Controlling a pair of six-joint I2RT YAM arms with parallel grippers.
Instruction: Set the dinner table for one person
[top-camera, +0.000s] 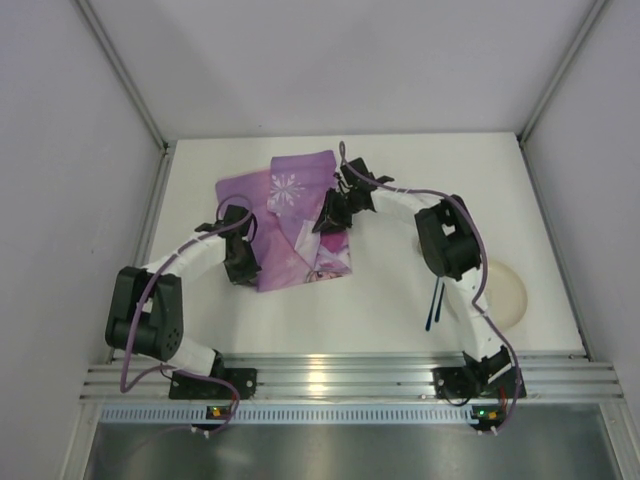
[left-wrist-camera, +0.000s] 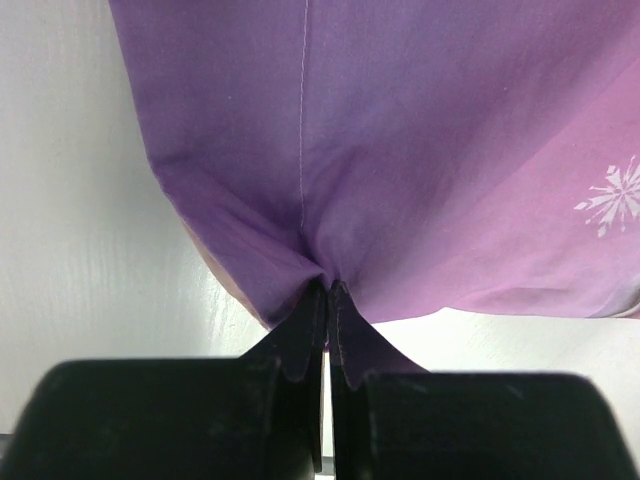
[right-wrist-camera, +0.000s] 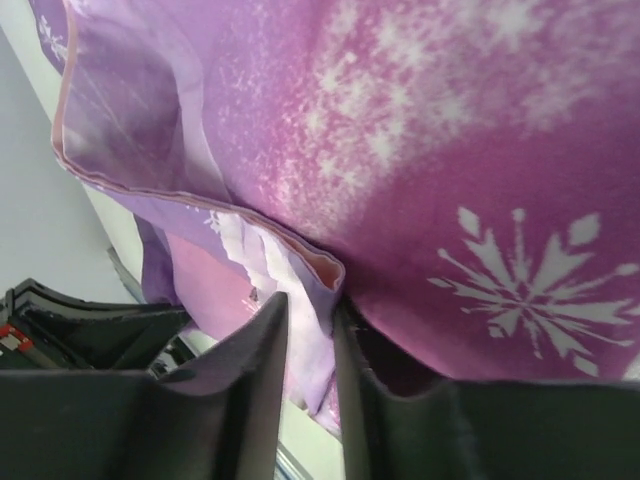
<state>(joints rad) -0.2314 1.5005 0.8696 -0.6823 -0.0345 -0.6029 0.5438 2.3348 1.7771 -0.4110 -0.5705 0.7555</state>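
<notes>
On the left, the left gripper (top-camera: 240, 262) has its jaws pressed together on the near edge of the purple placemat (top-camera: 290, 215), the fabric bunching into the pinch; that anchors one side so the cloth can be drawn flat. The placemat lies rumpled and folded over itself on the left half of the white dinner table (top-camera: 400, 180), snowflake print upward. At its right fold, the right gripper (top-camera: 330, 215) stands narrow, with a doubled hem between its fingers, which looks like a grip taken to peel that flap open. Further right, well apart from the cloth, a dark slim utensil (top-camera: 432, 305) and a pale plate (top-camera: 505, 295) wait, probably until the mat is spread
</notes>
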